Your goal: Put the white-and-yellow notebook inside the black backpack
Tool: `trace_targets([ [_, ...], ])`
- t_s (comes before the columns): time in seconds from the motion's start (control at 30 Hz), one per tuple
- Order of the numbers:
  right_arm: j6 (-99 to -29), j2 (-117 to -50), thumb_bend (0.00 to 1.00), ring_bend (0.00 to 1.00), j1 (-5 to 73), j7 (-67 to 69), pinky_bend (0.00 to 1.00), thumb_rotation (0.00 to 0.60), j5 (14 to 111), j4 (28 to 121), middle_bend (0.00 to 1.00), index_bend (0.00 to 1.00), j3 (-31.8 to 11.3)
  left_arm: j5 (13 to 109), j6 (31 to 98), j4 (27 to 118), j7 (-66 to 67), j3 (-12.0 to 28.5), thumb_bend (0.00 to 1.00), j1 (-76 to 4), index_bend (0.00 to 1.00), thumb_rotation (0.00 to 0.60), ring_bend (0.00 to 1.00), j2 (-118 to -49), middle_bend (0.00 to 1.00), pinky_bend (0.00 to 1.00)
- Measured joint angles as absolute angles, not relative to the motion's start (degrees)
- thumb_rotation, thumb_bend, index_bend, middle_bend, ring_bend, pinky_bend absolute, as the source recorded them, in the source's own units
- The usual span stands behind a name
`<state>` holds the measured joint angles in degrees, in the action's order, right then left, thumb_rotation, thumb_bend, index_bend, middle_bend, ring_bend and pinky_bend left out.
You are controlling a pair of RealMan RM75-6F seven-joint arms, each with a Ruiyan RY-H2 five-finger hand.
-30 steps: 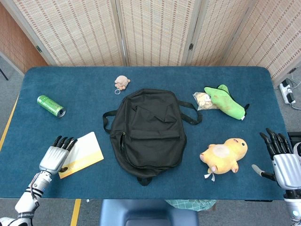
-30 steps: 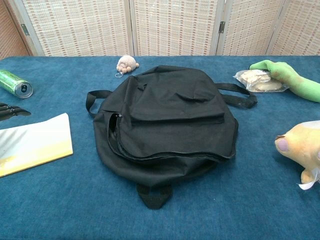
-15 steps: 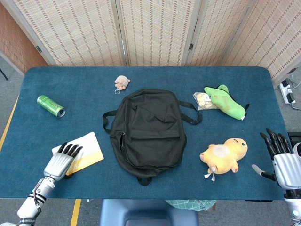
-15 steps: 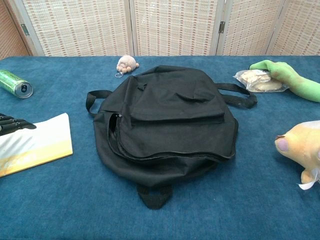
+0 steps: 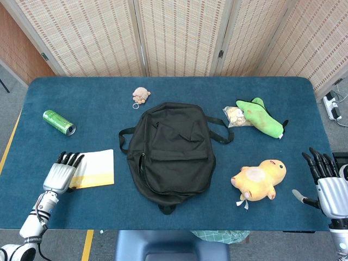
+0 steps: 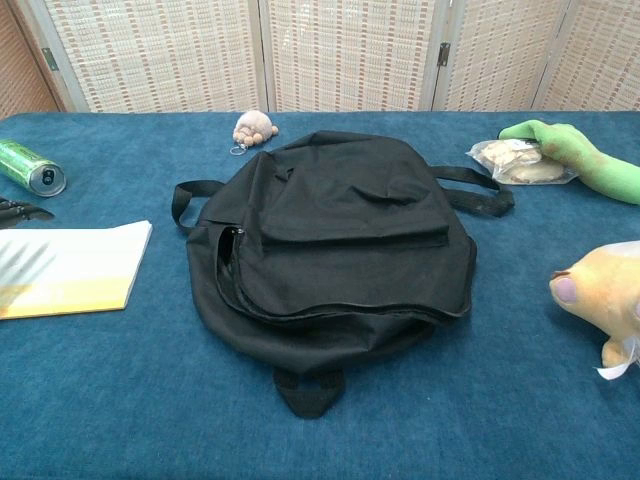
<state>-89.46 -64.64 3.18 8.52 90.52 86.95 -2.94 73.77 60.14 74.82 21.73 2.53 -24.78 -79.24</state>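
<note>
Left robot hand point(image 5: 61, 174) on left edge of white-and-yellow notebook point(image 5: 97, 169), grasp unclear; black backpack point(image 5: 170, 152) to its right; right robot hand point(image 5: 329, 190) released, fingers spread

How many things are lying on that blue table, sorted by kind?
Soft toys: 3, the yellow plush, green plush and small beige plush keychain
Bags: 1, the black backpack
Notebooks: 1, white-and-yellow notebook
Drink cans: 1, green can
Snack packets: 1, clear packet
Total: 7

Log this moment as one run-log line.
left hand touching notebook edge | right hand open, idle | backpack flat on table | notebook outside
</note>
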Motion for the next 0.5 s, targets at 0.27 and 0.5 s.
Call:
trace_targets([
  [0.27, -90.2, -64.5, 0.04, 0.02, 2.7, 8.7, 0.0, 0.6, 90.5, 87.1, 0.0, 0.0, -3.0, 71.5, 57.8, 73.8, 18.1, 4.8, 0.15, -26.3, 0.11, 0.6, 0.13, -79.6, 0.15, 0.09],
  [0.5, -89.7, -65.0, 0.04, 0.03, 3.1, 9.1, 0.0, 0.6, 90.9, 86.4, 0.0, 0.0, -2.9, 78.1, 64.9, 78.2, 14.4, 2.9, 0.39, -24.1, 0.14, 0.6, 0.15, -78.3, 0.17, 0.09],
])
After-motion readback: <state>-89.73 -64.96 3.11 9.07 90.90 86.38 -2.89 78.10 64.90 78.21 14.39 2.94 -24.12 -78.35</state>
